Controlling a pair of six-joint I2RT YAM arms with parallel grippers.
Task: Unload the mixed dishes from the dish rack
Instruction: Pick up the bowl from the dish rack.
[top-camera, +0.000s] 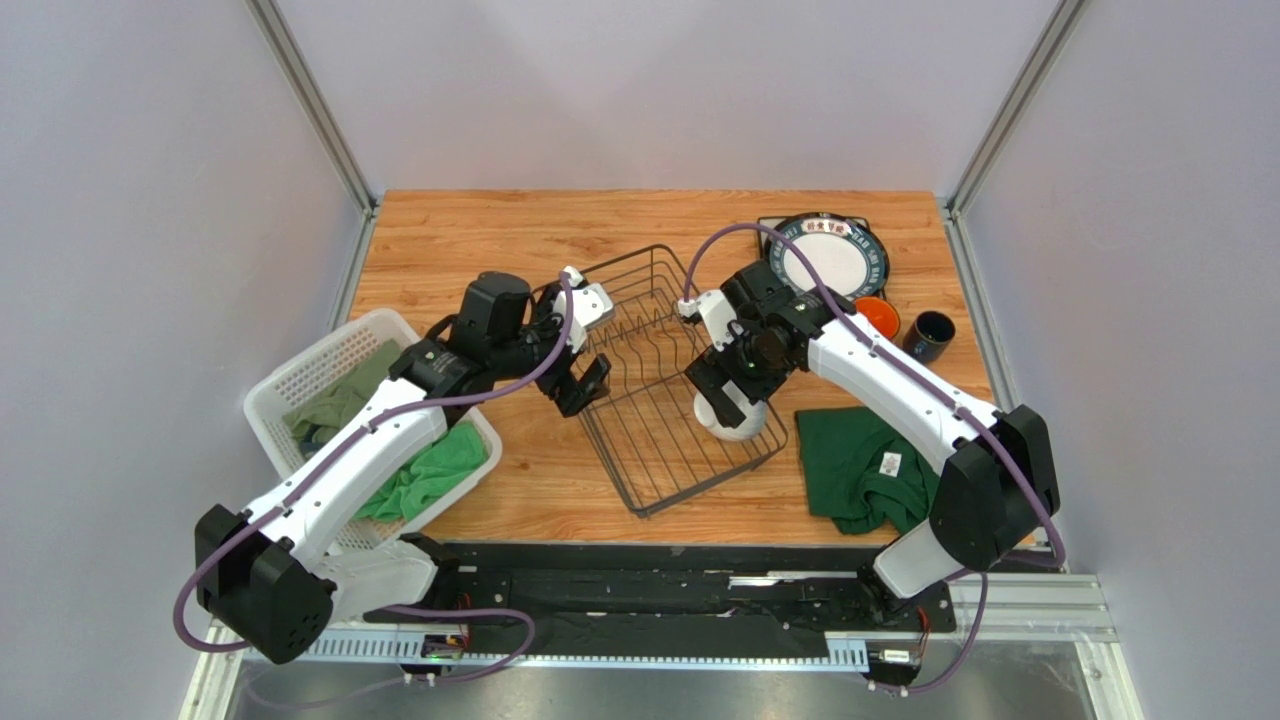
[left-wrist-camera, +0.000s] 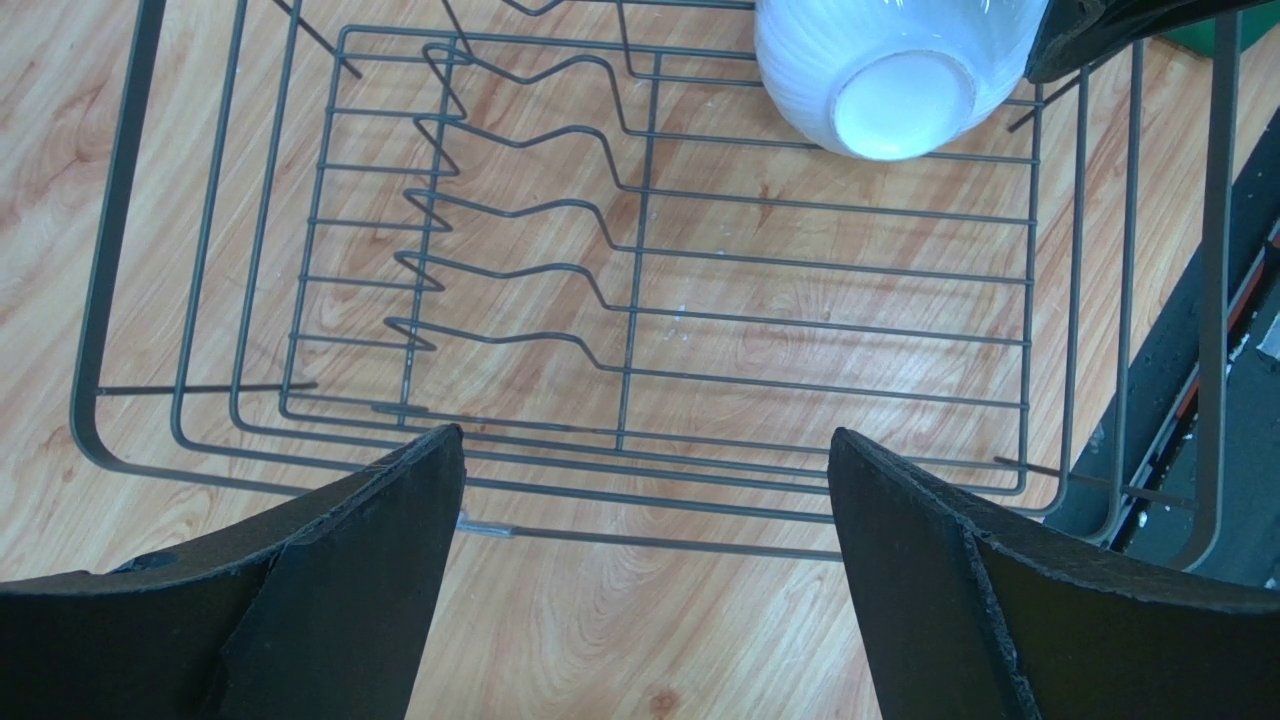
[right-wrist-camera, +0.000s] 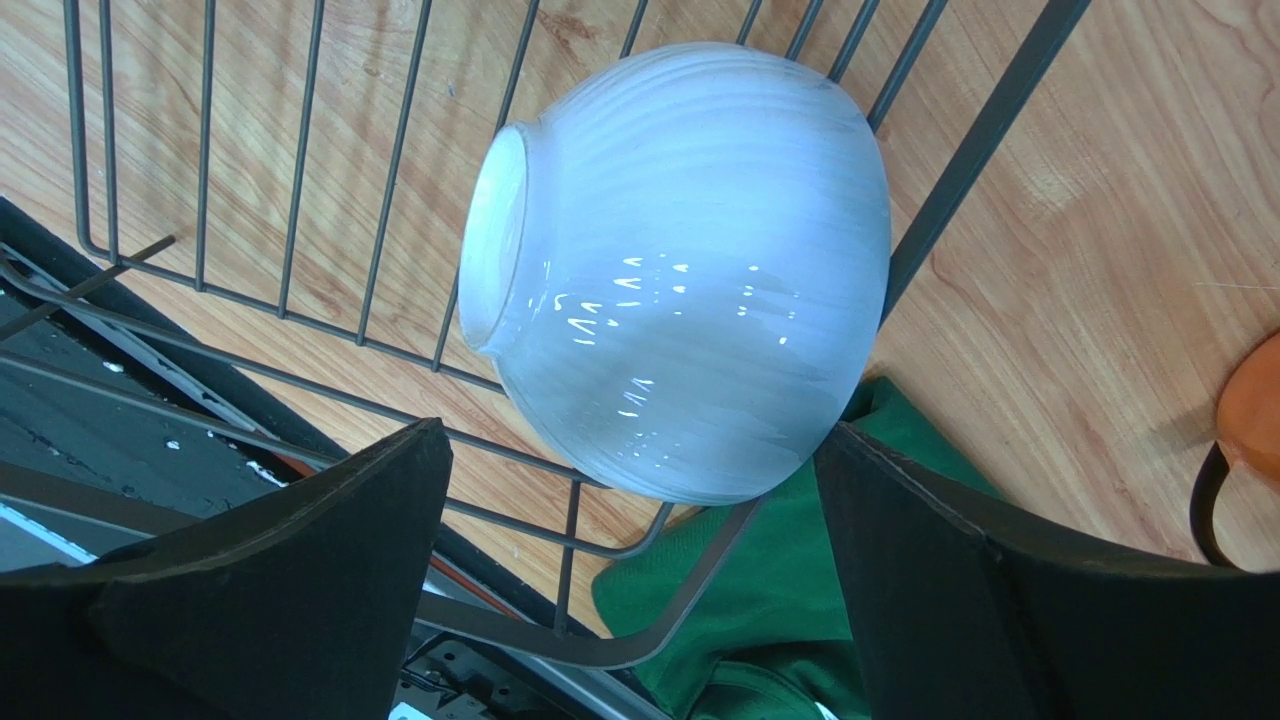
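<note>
The black wire dish rack (top-camera: 657, 393) sits in the middle of the wooden tabletop (top-camera: 451, 240), turned a bit crooked. One dish shows in it, the white ribbed bowl (right-wrist-camera: 691, 270). The bowl lies tipped over with its round bottom showing. It leans in the corner of the rack that points to the near right corner of the tabletop.

The right claw (right-wrist-camera: 631, 435) hangs right over the bowl. Its two black fingers (right-wrist-camera: 301, 585) are spread wide. The bowl sits just in front of them, in the gap, and they are not pinching it.

The left claw (left-wrist-camera: 646, 443) is at the left side of the rack, over the wire rim. Its fingers are spread wide too, and it holds nothing. I cannot tell if it touches the wire.

A round white plate with a dark rim (top-camera: 828, 258) lies at the far right corner of the tabletop. Just in front of it stand the orange mug (top-camera: 876, 317) and the dark blue mug (top-camera: 932, 333), side by side near the right edge.

A green cloth (top-camera: 864, 465) lies by the near right edge, just beside the rack's corner. A white basket (top-camera: 323, 357) with more green cloths (top-camera: 428, 473) in it sits at the left edge of the tabletop.
</note>
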